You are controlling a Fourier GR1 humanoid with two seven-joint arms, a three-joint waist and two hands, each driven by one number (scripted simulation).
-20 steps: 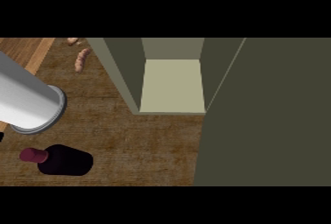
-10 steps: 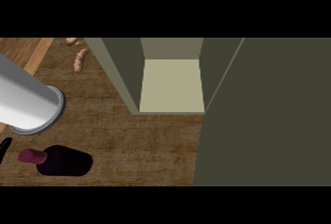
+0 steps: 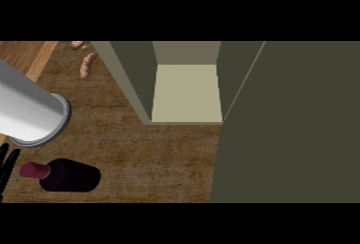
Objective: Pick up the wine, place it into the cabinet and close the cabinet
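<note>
Wine bottle (image 3: 69, 175) unlabeled, cabinet (image 3: 186, 90) open

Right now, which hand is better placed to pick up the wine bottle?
The left. The wine bottle stands at the counter's lower left, and the left hand, of which only black fingers show at the left edge, is right beside its cap. The right hand is not in view.

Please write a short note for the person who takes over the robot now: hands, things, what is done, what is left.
Left hand: only dark fingers show at the left edge, beside the wine bottle; grip unclear. Right hand: not in view.
The bottle stands on the counter, lower left, below the grey forearm.
Cabinet: open, shelf bare; door stands open at the right.
Done: nothing placed. Left: lift the bottle, place it in the cabinet, close the door.
</note>
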